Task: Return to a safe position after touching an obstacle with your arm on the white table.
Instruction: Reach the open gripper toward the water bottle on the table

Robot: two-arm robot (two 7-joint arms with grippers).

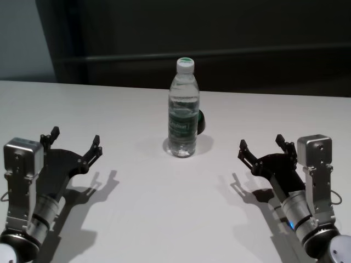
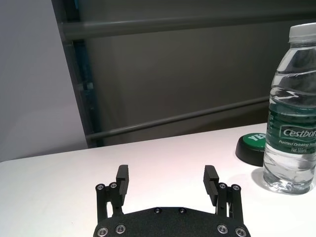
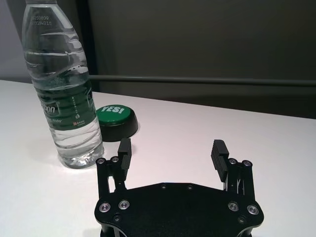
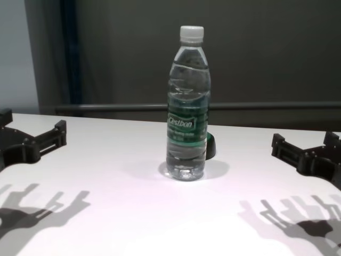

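Currently one bottle (image 1: 183, 107) stands upright near the middle of the white table (image 1: 164, 219), cap on, label band around its waist. Head view barely shows the green button (image 1: 201, 121) behind it, just a dark sliver at the bottle's right side; chest view also gives only a sliver by the base. Right wrist view shows it properly: one round green-topped button with a black base and "YES!" on top, sitting just beside the bottle's foot, on the far side from the robot. Left wrist view catches part of that button next to the bottle too. Count: one bottle, one button, two grippers. Left gripper (image 1: 74, 142) sits low over the table at the near left, fingers spread wide, nothing between them. Right gripper (image 1: 262, 146) mirrors it at the near right, also spread wide and holding nothing. Bottle lies between the two grippers and farther out from the robot, well apart from both; neither touches it. Both gripper shadows fall on the tabletop toward the robot. Wrist views confirm bare gaps between the finger pads (image 2: 122, 174), only table visible through them.
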